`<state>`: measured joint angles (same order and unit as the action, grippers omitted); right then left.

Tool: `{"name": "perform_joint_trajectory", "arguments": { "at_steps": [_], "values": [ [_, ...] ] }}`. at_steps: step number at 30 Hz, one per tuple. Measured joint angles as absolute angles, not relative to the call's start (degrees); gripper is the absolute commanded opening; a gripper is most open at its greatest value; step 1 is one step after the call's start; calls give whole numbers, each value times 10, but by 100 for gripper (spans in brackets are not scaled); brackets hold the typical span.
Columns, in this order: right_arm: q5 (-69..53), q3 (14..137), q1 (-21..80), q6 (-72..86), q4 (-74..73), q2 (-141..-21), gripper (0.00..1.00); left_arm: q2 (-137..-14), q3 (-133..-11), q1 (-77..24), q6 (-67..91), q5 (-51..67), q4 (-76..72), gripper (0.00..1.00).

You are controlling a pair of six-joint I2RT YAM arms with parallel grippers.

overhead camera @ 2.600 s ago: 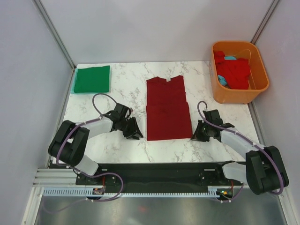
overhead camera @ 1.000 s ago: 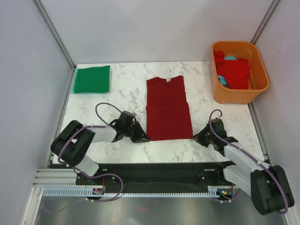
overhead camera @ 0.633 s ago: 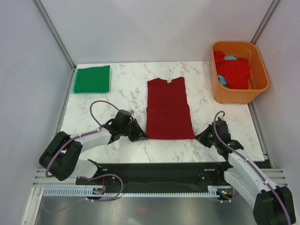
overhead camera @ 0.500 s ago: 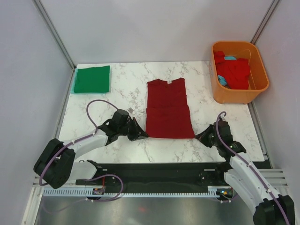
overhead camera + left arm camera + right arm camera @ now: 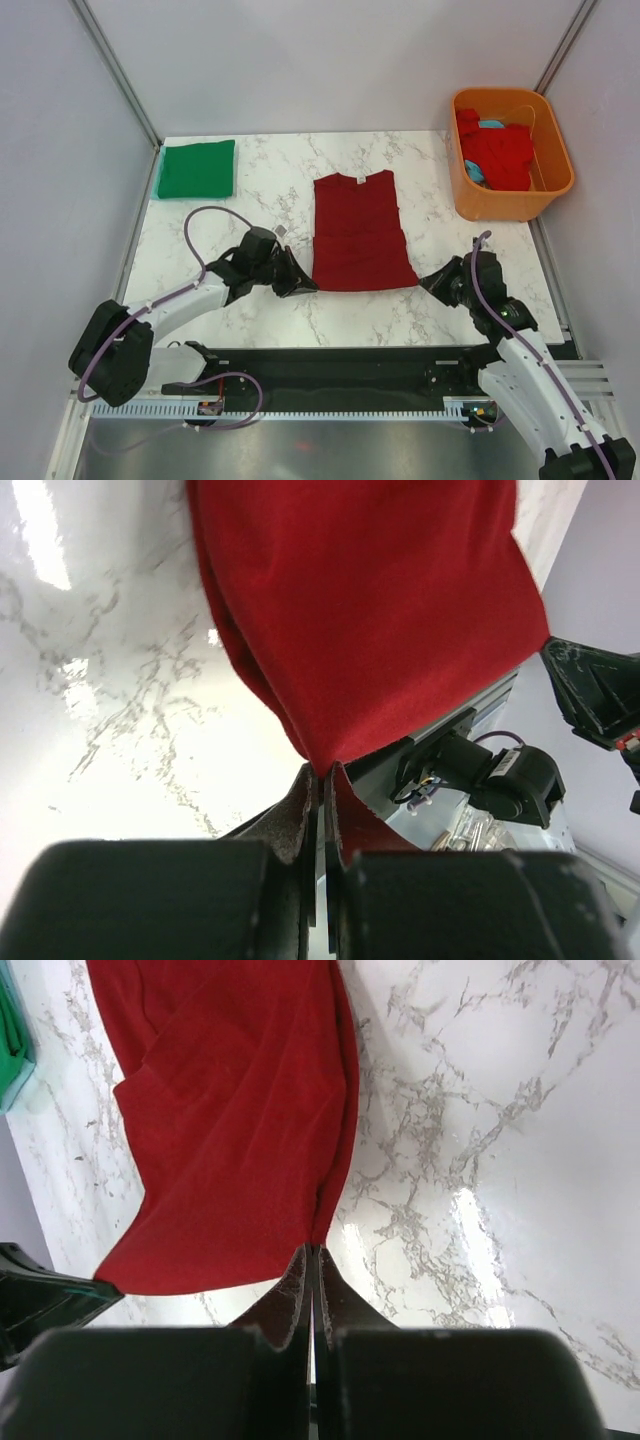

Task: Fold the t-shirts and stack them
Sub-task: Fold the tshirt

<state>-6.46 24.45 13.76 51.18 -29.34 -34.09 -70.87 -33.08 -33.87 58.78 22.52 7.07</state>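
A dark maroon t-shirt [image 5: 358, 230] lies folded lengthwise in the middle of the marble table, collar at the far end. My left gripper [image 5: 305, 286] is shut on its near left corner [image 5: 322, 748], lifting that hem. My right gripper [image 5: 424, 284] is shut on the near right corner [image 5: 322, 1222]. The near hem hangs raised and stretched between the two grippers. A bright green t-shirt [image 5: 197, 168] lies folded at the far left corner [image 5: 8, 1050]. More t-shirts, brighter red [image 5: 500, 150] and light blue [image 5: 490, 125], sit bunched in the tub.
An orange plastic tub [image 5: 505, 203] stands at the far right of the table. Grey walls close in on both sides. The black rail [image 5: 350, 365] with the arm bases runs along the near edge.
Both grippers closed on the maroon shirt's near corners and rose. The near hem lifted off the table.
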Motion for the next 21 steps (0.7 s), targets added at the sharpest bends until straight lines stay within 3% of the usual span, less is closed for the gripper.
{"name": "perform_joint_trajectory", "arguments": {
  "at_steps": [10, 21],
  "values": [
    [-39, 295, 138, 477, -251, -463, 0, -782, -443, -333, 552, 220, 105, 2],
    [-19, 524, 136, 427, -158, -727, 0, -908, -655, -262, 486, 191, 147, 2]
  ]
}}
